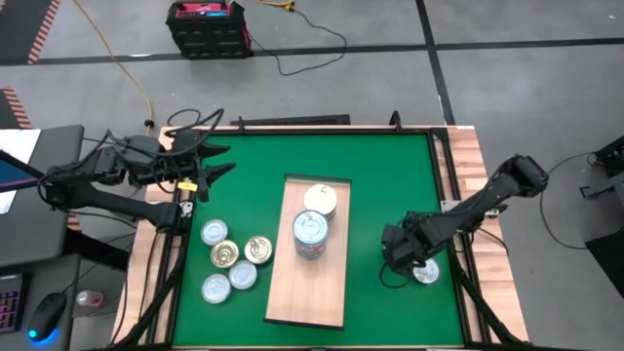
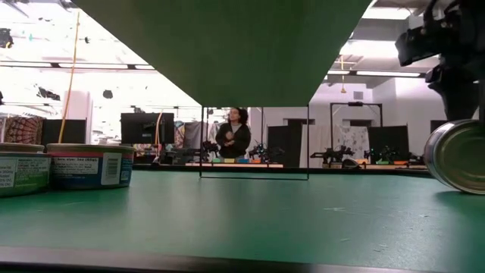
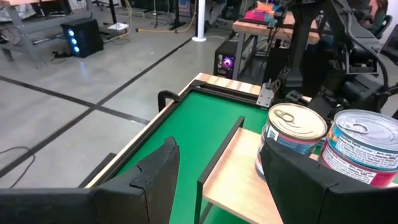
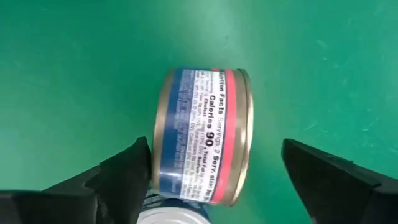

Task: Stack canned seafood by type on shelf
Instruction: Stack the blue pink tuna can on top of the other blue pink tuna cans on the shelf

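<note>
The pale wooden shelf (image 1: 307,268) stands raised above the green mat on thin legs. Two stacks of cans stand on its far half: a gold-topped stack (image 1: 319,200) and a silver-topped stack (image 1: 310,234). Several more cans stand upright on the mat left of the shelf (image 1: 232,261). My right gripper (image 1: 402,249) is low over the mat at the right. It is open around a blue-and-pink labelled can (image 4: 202,137) that lies tipped on its side (image 2: 458,155). A silver lid (image 4: 174,218) shows just below it. My left gripper (image 1: 210,161) is open and empty, raised over the table's far left corner. My right gripper points down with one finger on each side of the tipped can, facing its two flat ends. One finger (image 4: 127,171) stands right at the can's rim, and I cannot tell whether it touches. The other finger (image 4: 323,171) stands well apart from the can.
A raised wooden rim with black bars (image 1: 453,185) runs along the mat's sides. In the left wrist view (image 3: 221,168) the two stacks (image 3: 292,140) stand ahead of the left gripper. A person (image 2: 233,135) stands in the room beyond the far edge.
</note>
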